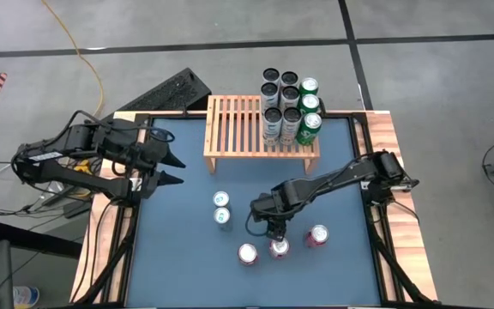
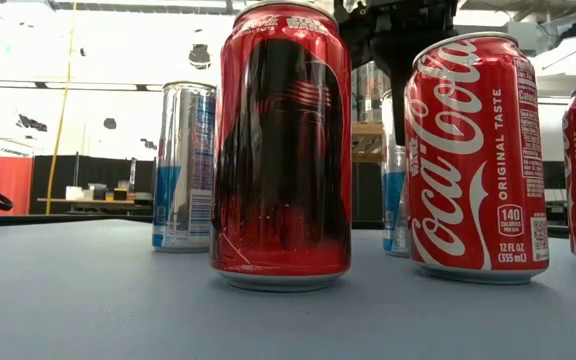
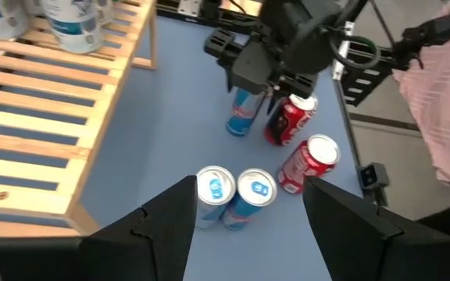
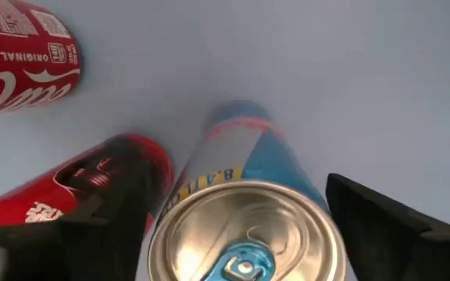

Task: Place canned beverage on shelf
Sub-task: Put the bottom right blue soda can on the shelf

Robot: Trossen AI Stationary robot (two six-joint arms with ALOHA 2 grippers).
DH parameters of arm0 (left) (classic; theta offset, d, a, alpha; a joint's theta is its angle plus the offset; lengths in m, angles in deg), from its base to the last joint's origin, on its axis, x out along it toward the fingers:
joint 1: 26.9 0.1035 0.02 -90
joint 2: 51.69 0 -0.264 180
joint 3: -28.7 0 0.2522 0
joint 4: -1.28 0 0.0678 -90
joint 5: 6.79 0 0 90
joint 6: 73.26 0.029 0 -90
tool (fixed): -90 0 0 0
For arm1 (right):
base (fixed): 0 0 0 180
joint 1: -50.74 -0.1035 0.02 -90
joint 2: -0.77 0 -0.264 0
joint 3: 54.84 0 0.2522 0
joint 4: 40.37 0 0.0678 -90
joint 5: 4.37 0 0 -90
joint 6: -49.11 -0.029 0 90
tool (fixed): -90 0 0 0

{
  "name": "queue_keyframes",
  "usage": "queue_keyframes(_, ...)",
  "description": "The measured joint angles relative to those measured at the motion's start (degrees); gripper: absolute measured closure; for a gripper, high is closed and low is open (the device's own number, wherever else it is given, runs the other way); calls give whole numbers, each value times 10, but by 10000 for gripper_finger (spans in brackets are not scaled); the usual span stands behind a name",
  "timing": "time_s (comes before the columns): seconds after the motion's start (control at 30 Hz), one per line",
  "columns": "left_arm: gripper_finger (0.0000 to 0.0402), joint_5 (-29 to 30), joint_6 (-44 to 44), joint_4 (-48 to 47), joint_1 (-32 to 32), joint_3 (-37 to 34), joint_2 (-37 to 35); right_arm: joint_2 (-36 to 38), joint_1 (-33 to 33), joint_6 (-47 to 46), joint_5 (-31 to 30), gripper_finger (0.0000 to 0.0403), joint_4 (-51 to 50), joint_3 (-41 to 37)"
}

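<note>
Right end effector [image 1: 278,233] is down low at the near middle of the tabletop [image 1: 178,249], fingers spread wide and straddling a slim blue can [image 4: 244,226] that stands upright between them, not yet squeezed, rim and tab right under the wrist. So the can sits dead between the jaws, long axis vertical, and a simple close looks like all the grasp needs. Tight company though: a dark red can [image 4: 92,191] is just beside one finger, and a Coke can [image 1: 317,235] stands near on the other side (a third red can [image 1: 247,253] sits further toward the left arm), so any sideways drift could knock a neighbour; straight up is the clean way out. Two more blue cans [image 1: 221,209] stand as a touching pair near the middle, apart from this cluster. The shelf [image 1: 238,129] lies at the far edge, well apart from the end effector, its right end packed with cans [image 1: 288,103] while the left slats are bare, so there is plenty of open room to set down there. Left end effector [image 1: 171,169] waits above the tabletop's left edge, fingers parted and empty, nearer the shelf's free end but not involved.
</note>
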Motion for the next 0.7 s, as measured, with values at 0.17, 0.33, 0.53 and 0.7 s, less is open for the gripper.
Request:
queue_keyframes(0.17,182,17,0,10,0,-18,0,4,1,-22,0,137,-1,0)
queue_keyframes(0.33,182,18,-1,12,0,-26,9,4,-2,-21,-4,214,-2,0)
queue_keyframes(0.53,182,13,4,26,0,-26,19,3,-8,12,-4,213,-15,18)
queue_keyframes(0.7,182,-38,38,64,0,-26,31,3,-6,83,-41,213,-90,94)
